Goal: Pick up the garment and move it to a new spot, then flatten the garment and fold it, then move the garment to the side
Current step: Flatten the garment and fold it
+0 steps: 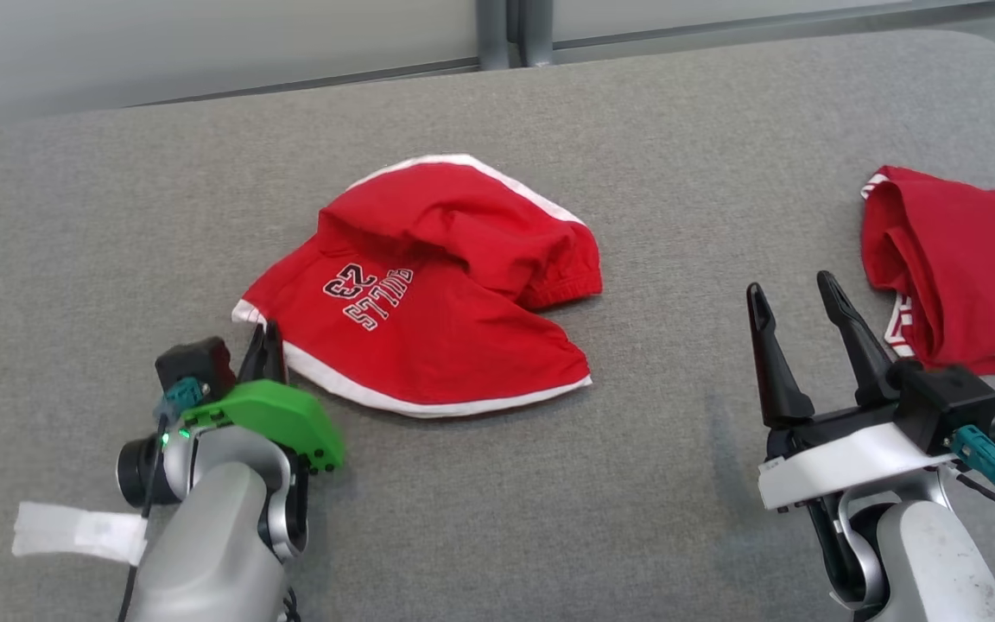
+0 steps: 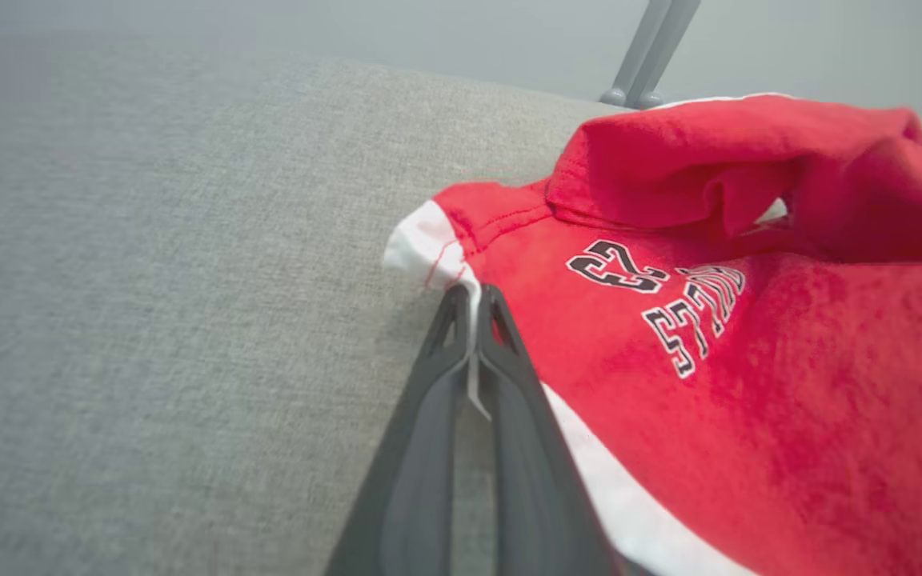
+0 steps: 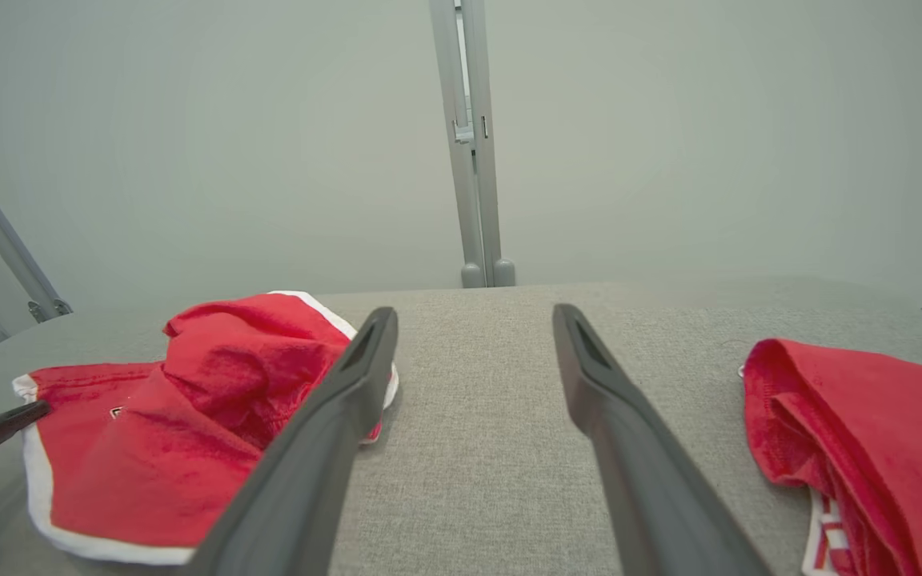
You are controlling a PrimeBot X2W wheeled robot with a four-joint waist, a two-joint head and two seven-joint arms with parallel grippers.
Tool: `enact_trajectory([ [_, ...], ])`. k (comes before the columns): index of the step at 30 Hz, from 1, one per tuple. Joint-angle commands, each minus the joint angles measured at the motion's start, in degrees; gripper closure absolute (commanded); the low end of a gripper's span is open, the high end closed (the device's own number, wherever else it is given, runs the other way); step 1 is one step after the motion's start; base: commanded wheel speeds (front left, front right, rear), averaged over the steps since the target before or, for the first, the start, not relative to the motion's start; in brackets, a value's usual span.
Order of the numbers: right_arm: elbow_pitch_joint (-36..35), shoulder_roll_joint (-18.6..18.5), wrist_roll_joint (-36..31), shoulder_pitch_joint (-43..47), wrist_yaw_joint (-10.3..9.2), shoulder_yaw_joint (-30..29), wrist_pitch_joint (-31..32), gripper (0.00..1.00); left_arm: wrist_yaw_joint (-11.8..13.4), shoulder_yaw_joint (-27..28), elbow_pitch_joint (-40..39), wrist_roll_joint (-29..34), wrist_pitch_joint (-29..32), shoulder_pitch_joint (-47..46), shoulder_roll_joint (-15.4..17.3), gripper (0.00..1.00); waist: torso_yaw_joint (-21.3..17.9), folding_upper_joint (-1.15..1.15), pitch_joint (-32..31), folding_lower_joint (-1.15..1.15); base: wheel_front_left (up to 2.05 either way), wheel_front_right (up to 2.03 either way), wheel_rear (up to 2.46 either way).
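My left pincer (image 1: 264,347) is clenched on the white hem corner (image 2: 425,244) of the garment (image 1: 428,302), with the trim nipped between both fingers right at their tips. The garment, a pair of red shorts edged in white, lies crumpled in the middle of the grey table (image 1: 636,112). From that pincer it spreads away up and to the right. Its long axis runs roughly from the gripped corner toward the far bunch, where the cloth is folded over itself. My right pincer (image 1: 791,289) hangs released with its fingers wide, well to the right of the garment and with bare table between them, so the left arm is plainly the nearer one. A second red garment (image 1: 964,268) lies just beside the right pincer at the table's right edge, and I judge that side crowded. Open room lies to the left and along the near strip. I reckon a lift and carry that way would pull the bulk clear without snagging
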Motion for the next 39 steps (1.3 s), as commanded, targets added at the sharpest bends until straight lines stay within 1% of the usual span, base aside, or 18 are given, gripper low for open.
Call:
enact_trajectory([
  [1, -0.3, -0.1, -0.6, 0.6, 0.0, -0.2, 0.1, 0.0, 0.9, 0.7, -2.1, 0.9, -0.1, 2.3, 0.1, 1.0, 2.5, 0.35, -1.6, 0.0, 0.0, 0.0, 0.0],
  [6, -0.4, -0.1, -1.1, 1.5, 0.0, -0.6, 0.7, 0.0, 4.1, 3.8, -9.7, 2.3, -0.1, 10.4, -0.6, 1.0, 3.9, 0.35, -2.3, 0.0, 0.0, 0.0, 0.0],
  [10, -0.4, -0.1, -1.6, 2.1, 0.0, -0.8, 1.4, 0.0, 5.6, 6.1, -13.4, 2.6, -0.2, 15.1, -1.0, 1.0, 4.8, 0.35, -2.9, 0.0, 0.0, 0.0, 0.0],
  [17, -0.4, -0.1, -2.1, 3.2, -0.01, -0.7, 2.6, 0.0, 5.7, 9.2, -14.7, 2.9, -0.1, 18.2, -1.5, 1.0, 5.4, 0.35, -3.5, 0.0, 0.0, 0.0, 0.0],
  [19, -0.5, -0.1, -2.0, 3.5, -0.01, -0.8, 2.7, 0.0, 5.2, 9.9, -14.3, 2.9, -0.1, 18.8, -1.7, 1.0, 5.4, 0.35, -3.6, 0.0, 0.0, 0.0, 0.0],
  [20, -0.5, -0.1, -2.0, 3.6, -0.01, -0.8, 2.9, 0.0, 5.0, 10.2, -14.0, 2.8, -0.1, 19.0, -1.8, 0.98, 5.3, 0.35, -3.6, 0.0, 0.0, 0.0, 0.0],
  [22, -0.6, -0.1, -1.9, 3.6, -0.01, -0.9, 2.9, 0.0, 4.5, 10.8, -13.6, 3.0, -0.1, 19.2, -2.0, 0.53, 5.2, 0.35, -3.8, 0.0, 0.0, 0.0, 0.0],
  [23, -0.7, -0.1, -1.9, 3.6, -0.01, -1.0, 2.9, 0.0, 4.2, 11.1, -13.5, 3.1, -0.2, 19.4, -2.1, 0.09, 5.2, 0.35, -3.8, 0.0, 0.0, 0.0, 0.0],
  [24, -0.7, -0.1, -1.9, 3.6, -0.01, -1.1, 2.9, 0.0, 4.0, 11.5, -13.5, 3.2, -0.1, 19.7, -2.2, 0.0, 5.1, 0.35, -3.9, 0.0, 0.0, 0.0, 0.0],
  [27, -0.9, -0.1, -1.8, 3.8, -0.01, -1.3, 2.8, 0.0, 3.2, 12.9, -14.6, 3.8, -0.1, 20.5, -2.4, 0.0, 5.2, 0.35, -4.1, 0.0, 0.0, 0.0, 0.0],
  [29, -1.0, -0.1, -1.7, 3.9, 0.0, -1.5, 2.7, 0.0, 3.0, 13.9, -16.3, 5.6, -0.2, 21.2, -1.9, 0.0, 5.3, 0.35, -4.2, 0.0, 0.0, 0.0, 0.0],
  [34, -1.4, -0.1, -1.4, 4.1, 0.0, -1.9, 2.4, 0.0, 1.5, 16.8, -23.3, 10.3, -0.1, 23.9, -1.3, 0.0, 5.8, 0.35, -4.9, 0.0, 0.0, 0.0, 0.0],
  [37, -1.4, -0.1, -1.4, 4.2, -0.01, -2.2, 2.2, 0.0, 0.9, 17.7, -28.2, 14.1, -0.1, 25.6, -0.9, 0.0, 6.2, 0.35, -5.7, 0.0, 0.0, 0.0, 0.0],
  [38, -1.4, -0.1, -1.4, 4.2, -0.01, -2.2, 2.2, 0.0, 0.9, 17.7, -28.2, 14.1, -0.1, 25.6, -0.9, 0.0, 6.2, 0.35, -5.7, 0.0, 0.0, 0.0, 0.0],
  [39, -1.3, -0.1, -1.3, 4.1, -0.01, -2.2, 2.0, 0.0, 0.3, 17.8, -29.6, 15.1, -0.1, 26.2, -0.9, 0.0, 6.3, 0.35, -5.9, 0.0, 0.0, 0.0, 0.0],
])
